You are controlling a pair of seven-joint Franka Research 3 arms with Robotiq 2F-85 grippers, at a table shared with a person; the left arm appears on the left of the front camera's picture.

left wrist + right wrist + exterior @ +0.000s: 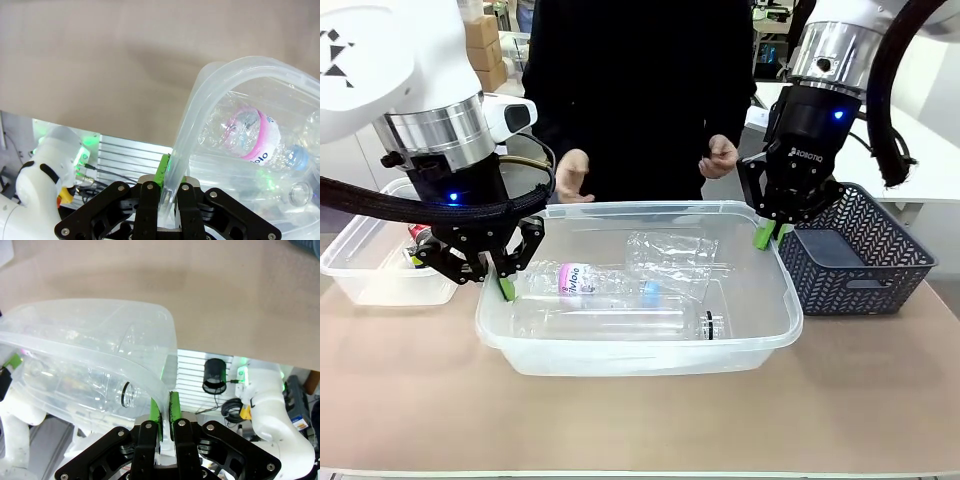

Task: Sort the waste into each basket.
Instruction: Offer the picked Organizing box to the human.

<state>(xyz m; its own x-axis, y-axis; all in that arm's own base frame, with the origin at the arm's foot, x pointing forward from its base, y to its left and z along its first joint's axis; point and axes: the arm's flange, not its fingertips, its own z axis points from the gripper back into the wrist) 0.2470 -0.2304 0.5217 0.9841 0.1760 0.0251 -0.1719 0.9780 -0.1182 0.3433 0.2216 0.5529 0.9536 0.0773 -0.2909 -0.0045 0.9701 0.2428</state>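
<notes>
**Two Arms Grip One Tub of Bottles**

While a person in black stands at the far side of the table, the left gripper [504, 287] at lower left of the front view is clamped on the rim of a large shallow clear plastic tub [772, 262], its green pads [163, 169] pinching the curved corner edge in the left wrist view. At right of centre the right gripper [767, 233] is likewise closed on the tub's opposite rim, the wall caught between its fingers in the right wrist view [165, 415].

Inside the tub lie clear plastic bottles, one with a pink-and-white label [582, 281], another crumpled and unlabelled [670, 252], a third long one along the near wall [620, 322].

A small deep clear tub [360, 262] sits at the left edge, something red inside. A dark blue-grey lattice basket [860, 255] stands at right, just beside the big tub. The person's hands [570, 175] hover behind the tub's far rim.
</notes>
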